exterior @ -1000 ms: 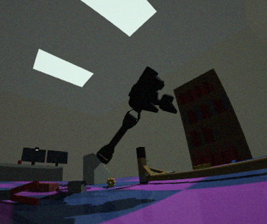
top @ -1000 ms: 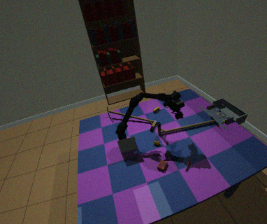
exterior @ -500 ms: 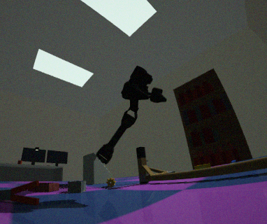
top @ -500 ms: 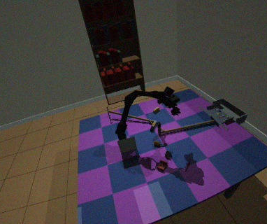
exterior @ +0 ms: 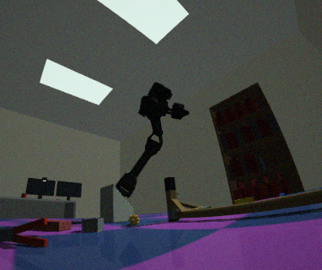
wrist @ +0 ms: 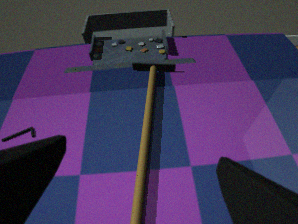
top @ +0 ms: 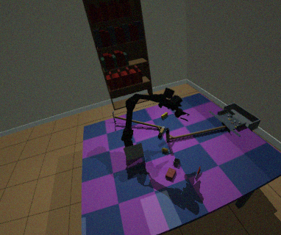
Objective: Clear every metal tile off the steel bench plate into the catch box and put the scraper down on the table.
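My gripper (top: 184, 117) (wrist: 142, 150) is wide open and empty, above the long scraper (top: 201, 132) (exterior: 255, 207) (wrist: 146, 140), not touching it.

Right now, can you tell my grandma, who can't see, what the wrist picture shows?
The open gripper is above a long wooden-handled scraper on a blue-and-purple checkered table; beyond, small tiles lie on a grey plate before a box.

Red block (top: 171, 174) (exterior: 59, 225) on checkered tabletop (top: 208, 150) (exterior: 234, 249) (wrist: 120, 145); tall shelf unit (top: 112, 96) (exterior: 222, 153) by wall; two monitors (exterior: 40, 186) on far desk (exterior: 28, 208).
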Tool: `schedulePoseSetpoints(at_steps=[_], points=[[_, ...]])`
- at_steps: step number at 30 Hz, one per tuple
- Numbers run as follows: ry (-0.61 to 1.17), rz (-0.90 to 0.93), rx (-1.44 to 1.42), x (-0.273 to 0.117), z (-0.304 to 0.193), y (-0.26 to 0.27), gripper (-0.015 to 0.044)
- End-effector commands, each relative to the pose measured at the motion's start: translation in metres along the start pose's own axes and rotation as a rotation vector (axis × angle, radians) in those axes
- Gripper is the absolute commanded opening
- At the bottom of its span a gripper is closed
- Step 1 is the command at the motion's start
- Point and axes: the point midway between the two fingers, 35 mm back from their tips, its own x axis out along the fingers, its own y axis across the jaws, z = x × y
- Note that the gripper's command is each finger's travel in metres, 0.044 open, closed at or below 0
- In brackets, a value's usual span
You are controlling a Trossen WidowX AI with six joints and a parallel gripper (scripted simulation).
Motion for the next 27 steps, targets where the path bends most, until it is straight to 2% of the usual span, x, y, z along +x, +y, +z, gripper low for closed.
schedulePoseSetpoints(at_steps=[1,27], points=[[-0.034,0.012,-0.004,-0.016,0.001,0.002,0.044],[-0.248,0.052,-0.074,-0.115,-0.012,0.014,0.044]])
